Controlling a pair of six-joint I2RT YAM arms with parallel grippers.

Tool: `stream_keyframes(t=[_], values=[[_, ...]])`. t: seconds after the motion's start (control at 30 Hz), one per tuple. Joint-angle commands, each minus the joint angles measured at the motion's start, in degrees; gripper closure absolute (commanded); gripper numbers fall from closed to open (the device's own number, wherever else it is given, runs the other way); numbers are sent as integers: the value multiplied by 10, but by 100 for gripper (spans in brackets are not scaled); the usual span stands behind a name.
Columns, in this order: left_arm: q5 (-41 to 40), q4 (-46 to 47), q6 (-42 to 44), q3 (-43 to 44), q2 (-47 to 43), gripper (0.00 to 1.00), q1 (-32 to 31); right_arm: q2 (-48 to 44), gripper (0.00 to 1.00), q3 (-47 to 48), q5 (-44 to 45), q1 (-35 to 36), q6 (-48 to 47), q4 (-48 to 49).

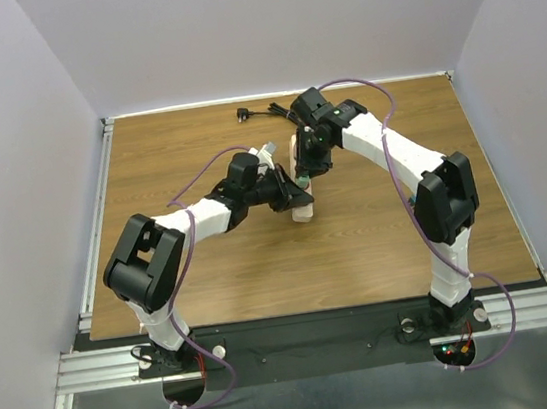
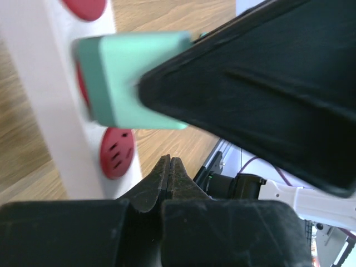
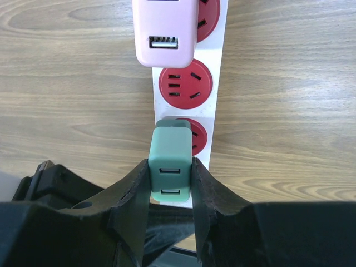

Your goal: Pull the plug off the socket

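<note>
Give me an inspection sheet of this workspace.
Surface: wooden table.
Job's things: socket held up off the table; green plug on one red outlet, pink plug on another.
Clutter: small teal thing on the right, partly behind the right arm.
Grippers: right end effector shut on green plug; left end effector shut, beside the socket.
Cables: black cord near the far edge; purple cables along the arms.
Surroundings: white walls; metal rail at the near edge.

Wood-grain tabletop [image 1: 223,277] within aluminium rails [image 1: 93,223], plain pale walls [image 1: 260,25] on three sides, soft even light.
</note>
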Motion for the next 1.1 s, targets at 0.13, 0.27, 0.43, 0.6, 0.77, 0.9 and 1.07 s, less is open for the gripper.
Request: stream_keyframes(t=[0.13, 0.27, 0.43, 0.6, 0.77, 0.9, 1.07], values=[[-2, -19, 6, 41, -29, 100, -22, -39, 100, 28, -12, 1, -4, 20], [-32, -41, 33, 23, 18, 100, -22, -41, 100, 41, -15, 1, -3, 20], [-29, 18, 22, -41, 99, 100, 0, -46, 100, 52, -15, 1, -4, 17], [-20, 27, 23, -38, 100, 100, 3, -53, 100, 50, -13, 1, -4, 16], [-19, -9, 21, 28, 14, 100, -5, -60, 100, 43, -10, 2, -4, 17], [-7, -38, 14, 82, -31, 100, -9, -56, 100, 41, -10, 2, -5, 17], [8, -41, -6, 84, -63, 100, -21, -50, 100, 31, -6, 2, -8, 18]])
